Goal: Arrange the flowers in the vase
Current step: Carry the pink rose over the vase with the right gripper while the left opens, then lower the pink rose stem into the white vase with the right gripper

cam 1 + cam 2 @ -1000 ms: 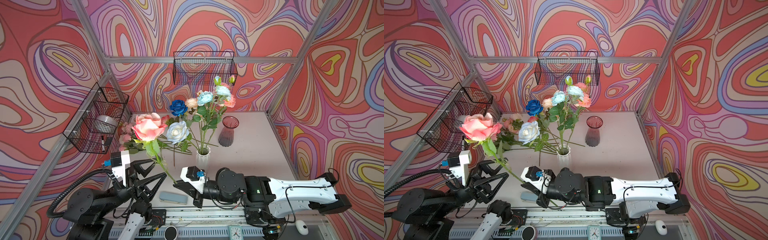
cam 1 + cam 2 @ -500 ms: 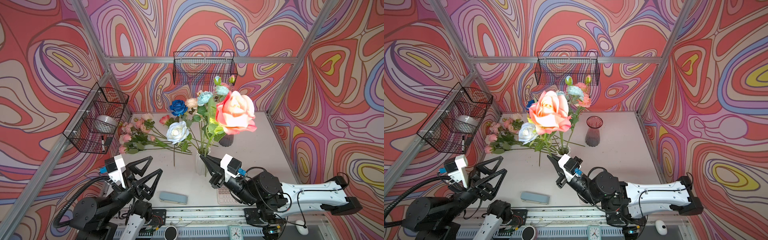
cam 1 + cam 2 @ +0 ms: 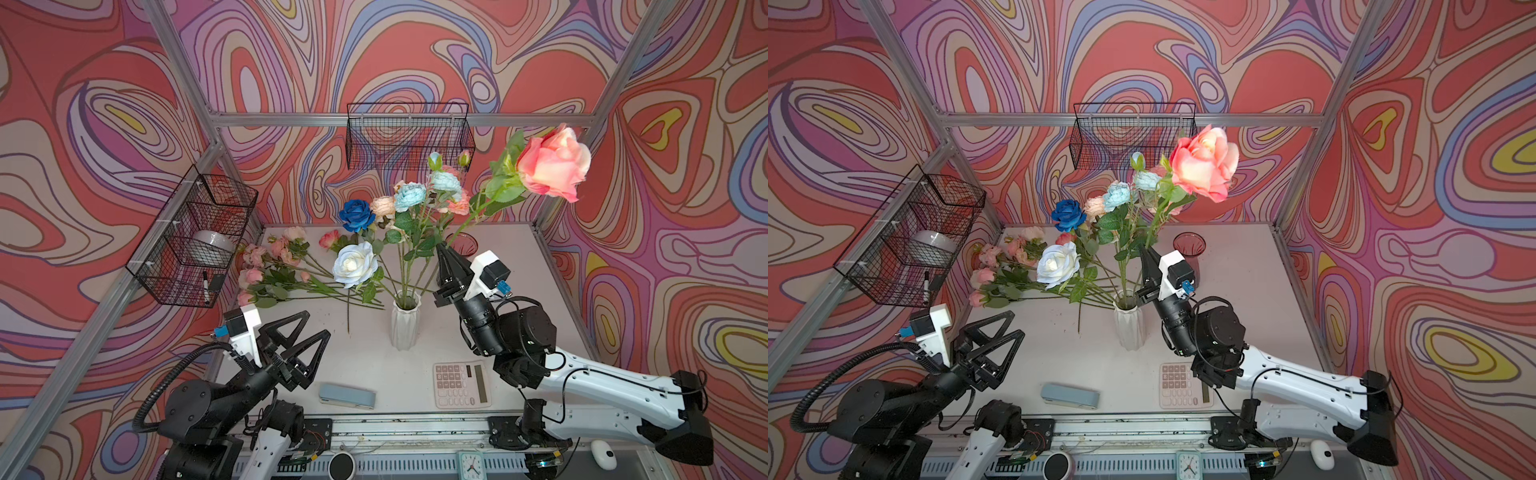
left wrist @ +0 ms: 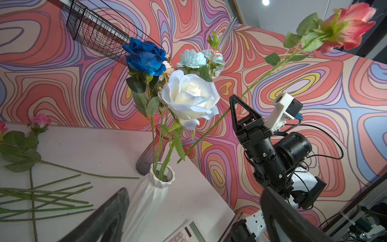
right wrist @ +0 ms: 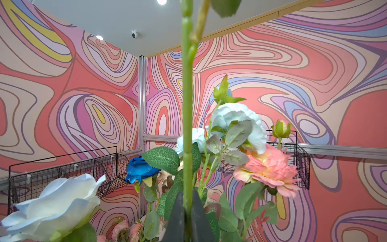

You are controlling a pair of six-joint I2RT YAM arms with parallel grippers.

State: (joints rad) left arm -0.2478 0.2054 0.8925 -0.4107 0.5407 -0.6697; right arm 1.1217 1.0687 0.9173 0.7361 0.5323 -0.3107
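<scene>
Swirl-pattern booth walls, white counter (image 3: 374,361).

Top views: white vase (image 3: 405,328) mid-counter, with several flowers already standing in it. Right gripper (image 3: 441,249) is clamped on the pink rose (image 3: 555,164) well below the head. The rose slants, with its head out at 2 o'clock from the vase. My guess is it's held partway down so the lower end stays free to feed into the mouth. Left gripper (image 3: 316,324) at 8 o'clock, jaws fully spread, empty, looks parked clear. Loose flowers (image 3: 282,270) lie at 10 o'clock, not yet placed. Dark glass vase (image 3: 463,241) is half hidden behind the right gripper. Rose's lower end not visible here.

Left wrist: rose's cut end (image 4: 178,161) hangs just off the vase rim, not inside. Its own fingers show only as blurred dark edges.

Right wrist: stem (image 5: 187,125) pinched between closed jaws. Rose head and vase mouth out of frame.
</scene>
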